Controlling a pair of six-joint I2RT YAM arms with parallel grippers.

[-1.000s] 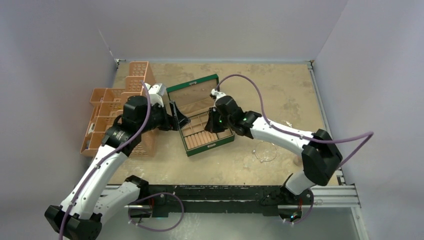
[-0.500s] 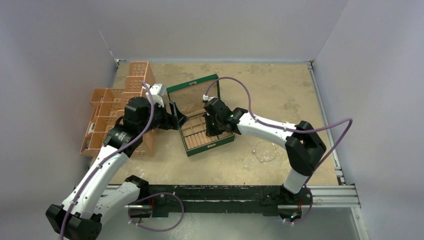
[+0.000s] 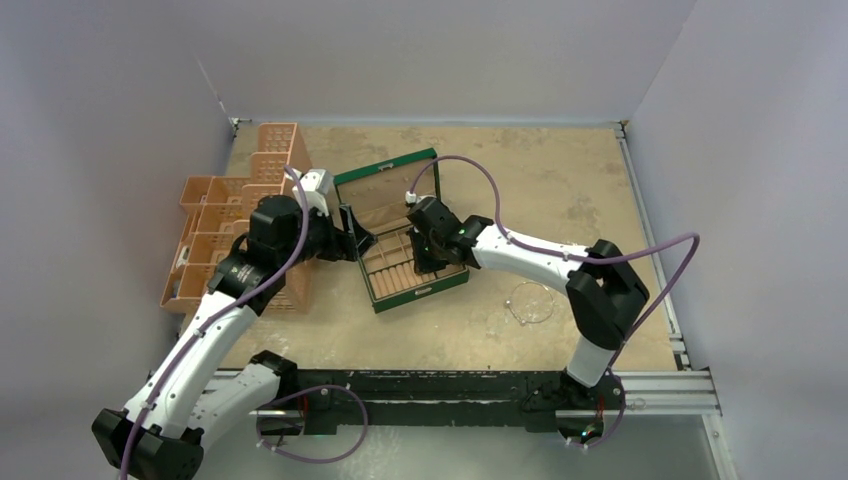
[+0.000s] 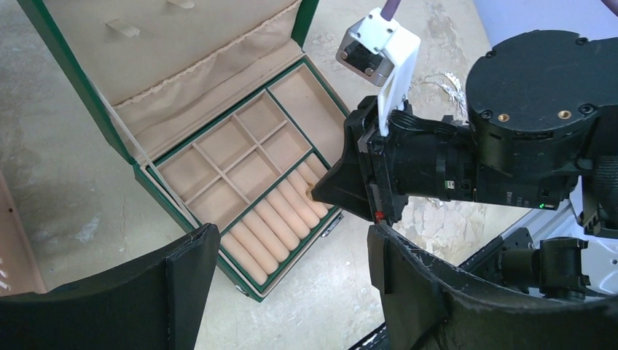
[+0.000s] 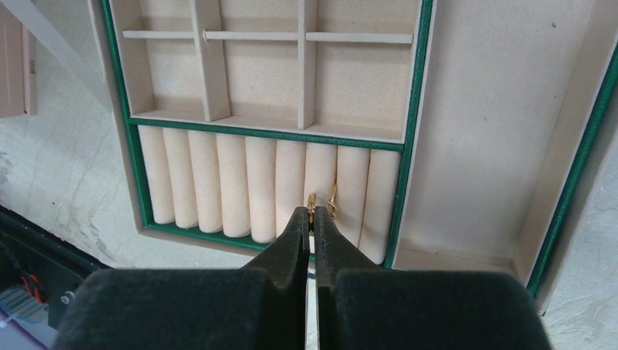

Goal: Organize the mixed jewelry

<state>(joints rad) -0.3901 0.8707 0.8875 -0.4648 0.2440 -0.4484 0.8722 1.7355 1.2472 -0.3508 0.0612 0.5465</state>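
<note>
The green box (image 3: pixel 421 291) lies open, tan ring rolls along its near side. My right gripper (image 5: pixel 312 213) is shut on a tiny gold ring (image 5: pixel 311 200) and holds it at a groove between two rolls. A second gold ring (image 5: pixel 334 201) sits in the neighbouring groove. The same gripper tip (image 4: pixel 316 193) shows over the rolls in the left wrist view. My left gripper (image 4: pixel 288 244) hangs open beside the box's left side (image 3: pixel 350 236), holding nothing. A thin silver wire hoop (image 3: pixel 530 303) lies on the table to the right. A glittery silver chain (image 4: pixel 446 79) lies to the right of the box.
Orange plastic baskets (image 3: pixel 275 140) are stacked at the left, close behind my left arm. The box lid (image 3: pixel 385 185) stands open toward the back. White walls close in the table on three sides.
My right arm has come down, bringing its shut gripper closer to the ring rolls. The left arm has barely moved.
</note>
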